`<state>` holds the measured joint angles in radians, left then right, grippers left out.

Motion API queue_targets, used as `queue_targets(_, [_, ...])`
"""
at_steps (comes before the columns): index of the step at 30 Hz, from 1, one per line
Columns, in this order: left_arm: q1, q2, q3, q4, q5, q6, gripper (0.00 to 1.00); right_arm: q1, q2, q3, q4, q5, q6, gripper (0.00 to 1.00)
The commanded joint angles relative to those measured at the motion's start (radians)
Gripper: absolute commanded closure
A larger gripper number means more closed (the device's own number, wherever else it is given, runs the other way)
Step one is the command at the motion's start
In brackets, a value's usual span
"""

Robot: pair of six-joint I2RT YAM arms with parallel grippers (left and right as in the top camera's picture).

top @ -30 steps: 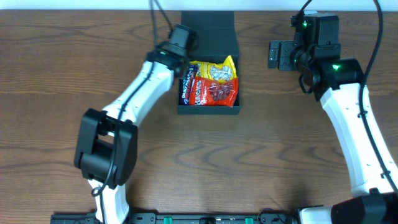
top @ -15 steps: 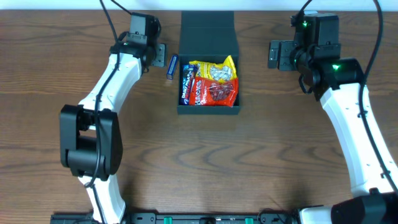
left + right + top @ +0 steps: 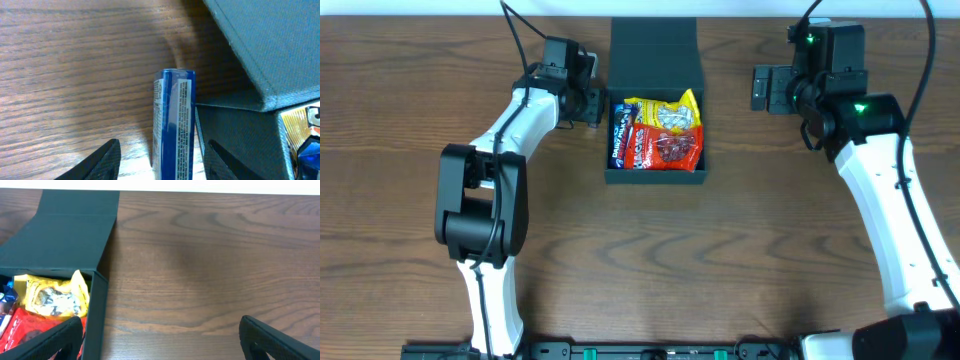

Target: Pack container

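Note:
The dark teal container (image 3: 655,178) stands open at the back middle of the table, its lid (image 3: 655,45) folded back. Inside lie a yellow packet (image 3: 672,113), a red packet (image 3: 665,150) and a blue packet (image 3: 619,143). My left gripper (image 3: 590,100) is just left of the box. In the left wrist view it (image 3: 162,165) is open, with a small blue packet (image 3: 174,120) on the table between its fingers, beside the container wall (image 3: 240,135). My right gripper (image 3: 765,88) is open and empty, right of the box; in the right wrist view it (image 3: 160,345) hangs over bare table.
The container lid (image 3: 65,230) and yellow packet (image 3: 50,295) show at the left of the right wrist view. The table is brown wood (image 3: 720,260). The table's back edge runs just behind the lid.
My left gripper swung out left from the box corner, then back right over the small blue packet lying beside the box. The right arm has not moved.

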<state>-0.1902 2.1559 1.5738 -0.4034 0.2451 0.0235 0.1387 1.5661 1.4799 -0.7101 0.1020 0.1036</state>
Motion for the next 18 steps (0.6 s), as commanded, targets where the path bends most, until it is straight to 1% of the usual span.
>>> queue_targets(1, [0.0, 0.035, 0.013, 0.0, 0.026, 0.006, 0.45, -0.01, -0.003, 0.005, 0.0, 0.006, 0.016, 0.01])
queue_targets(4, [0.0, 0.036, 0.013, 0.0, 0.026, 0.006, 0.47, -0.01, -0.003, 0.005, 0.0, 0.006, 0.016, 0.01])
queue_targets(7, [0.0, 0.037, 0.013, 0.0, 0.025, 0.006, 0.53, -0.01, -0.003, 0.005, 0.003, 0.006, 0.016, 0.01])
queue_targets(8, [0.0, 0.04, 0.013, 0.001, 0.024, 0.007, 0.53, -0.01, -0.003, 0.005, 0.003, 0.006, 0.016, 0.01])
queue_targets(15, [0.0, 0.063, 0.013, 0.0, 0.015, -0.002, 0.67, -0.01, -0.003, 0.005, 0.003, 0.006, 0.016, 0.01])
queue_targets(18, [0.0, 0.063, 0.013, 0.001, 0.015, -0.002, 0.76, -0.01, -0.003, 0.005, 0.003, 0.006, 0.016, 0.01])
